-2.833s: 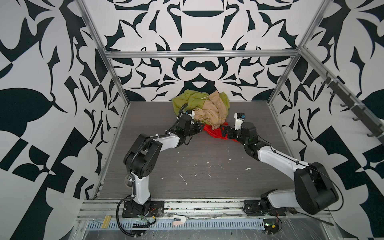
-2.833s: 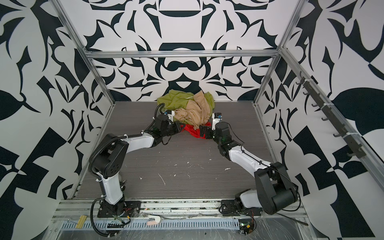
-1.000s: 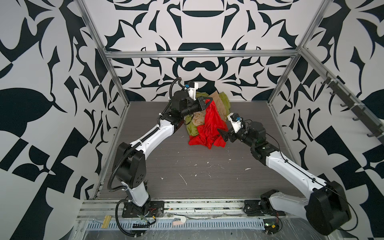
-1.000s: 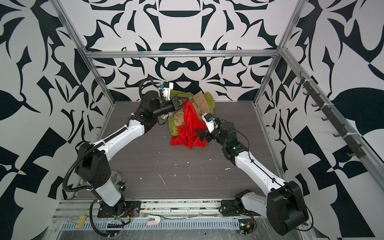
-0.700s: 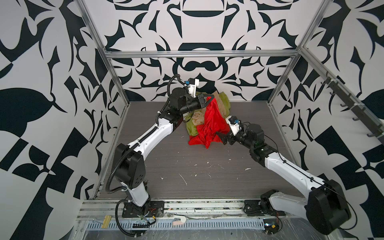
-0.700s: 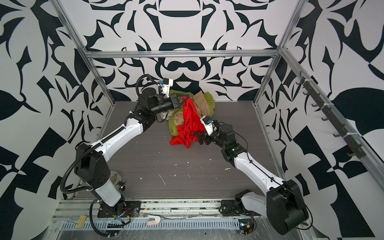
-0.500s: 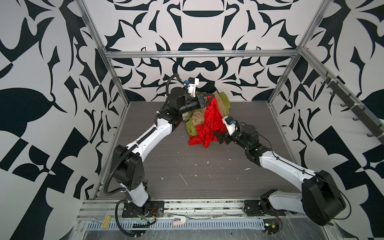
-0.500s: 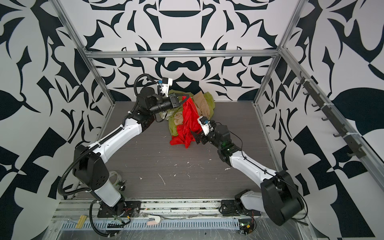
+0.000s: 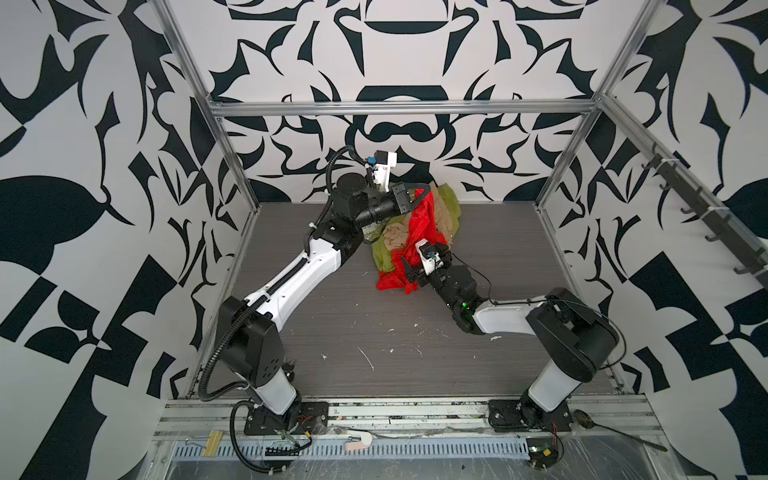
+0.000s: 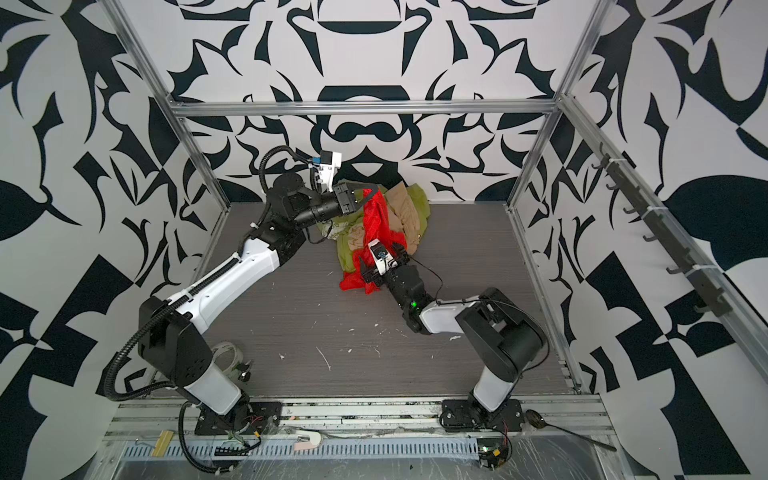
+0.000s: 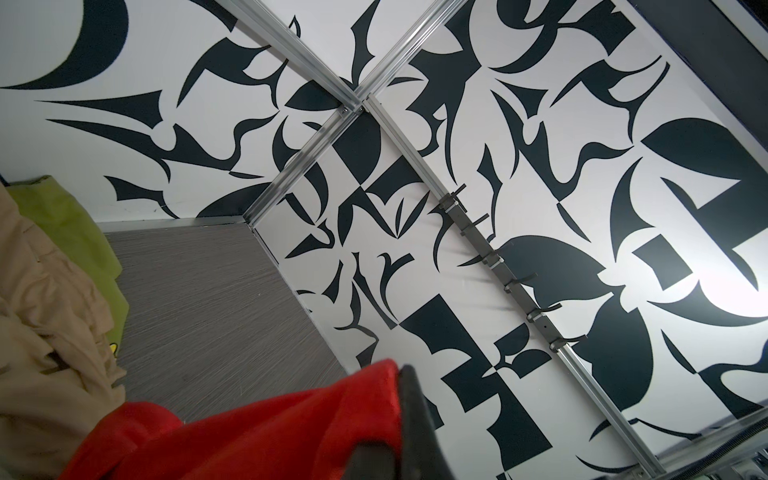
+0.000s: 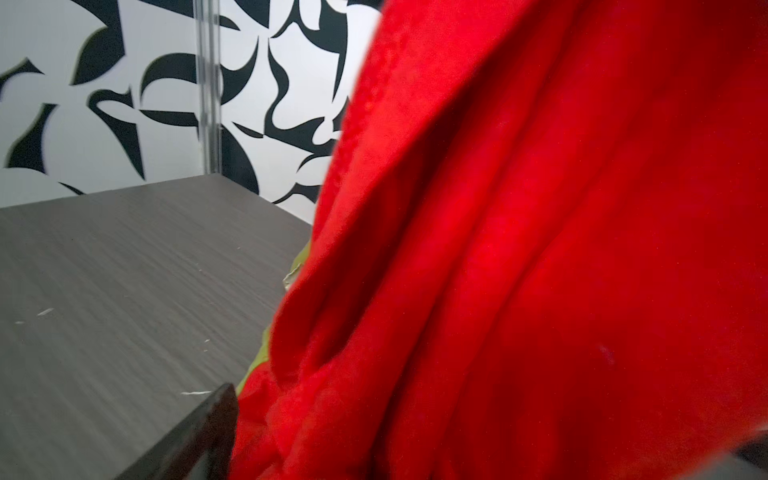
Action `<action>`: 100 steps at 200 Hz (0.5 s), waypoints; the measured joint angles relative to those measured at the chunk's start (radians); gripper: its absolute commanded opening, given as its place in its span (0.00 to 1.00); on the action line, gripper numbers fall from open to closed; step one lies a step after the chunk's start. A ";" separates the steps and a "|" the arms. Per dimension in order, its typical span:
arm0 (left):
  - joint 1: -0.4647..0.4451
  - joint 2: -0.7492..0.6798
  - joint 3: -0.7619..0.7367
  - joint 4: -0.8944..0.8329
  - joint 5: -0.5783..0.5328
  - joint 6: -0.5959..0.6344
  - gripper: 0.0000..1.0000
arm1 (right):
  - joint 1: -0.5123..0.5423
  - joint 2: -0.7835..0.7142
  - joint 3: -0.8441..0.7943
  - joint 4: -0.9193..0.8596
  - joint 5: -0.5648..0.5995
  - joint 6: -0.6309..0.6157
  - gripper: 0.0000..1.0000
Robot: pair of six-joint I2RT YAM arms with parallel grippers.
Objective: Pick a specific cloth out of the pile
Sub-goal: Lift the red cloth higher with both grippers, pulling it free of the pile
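- The left gripper [image 9: 419, 197] is clamped on the top corner of the bright red, thin fabric cloth [image 9: 419, 232], which hangs at 12 o'clock on the grey wood-grain tabletop [image 9: 374, 324]; its tail lies on the tabletop.
- The right gripper [image 9: 422, 266] stands wide around the cloth's lower folds, not yet gripping.
- Risk: the thin fabric may slip; the red may drag the pile of olive-green and tan cloths [image 9: 446, 216] along.

Grey wood-grain desk [image 9: 332, 316] flecked with white scraps [image 9: 365, 358], boxed in by black-and-white patterned walls [image 9: 104, 137] on aluminium framing [image 9: 399, 109], with a hook rail [image 9: 706, 216] mounted on the wall right of the desk.
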 measured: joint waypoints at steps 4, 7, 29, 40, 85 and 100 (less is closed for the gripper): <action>0.000 -0.001 -0.001 0.000 0.000 0.000 0.00 | 0.003 0.015 0.000 0.024 0.012 -0.008 0.83; 0.000 -0.004 -0.002 0.000 0.000 0.000 0.00 | 0.007 0.026 0.000 0.040 0.021 -0.014 0.81; -0.001 -0.019 -0.013 -0.001 -0.006 0.000 0.00 | 0.023 0.079 0.000 0.122 0.069 -0.037 0.62; -0.001 -0.025 -0.016 -0.001 -0.009 0.000 0.00 | 0.026 0.089 0.002 0.146 0.085 -0.048 0.55; -0.001 -0.055 -0.016 -0.008 -0.023 0.009 0.00 | 0.035 0.083 0.004 0.195 0.117 -0.053 0.30; -0.001 -0.067 -0.016 -0.013 -0.026 0.014 0.00 | 0.041 0.068 0.004 0.192 0.121 -0.050 0.21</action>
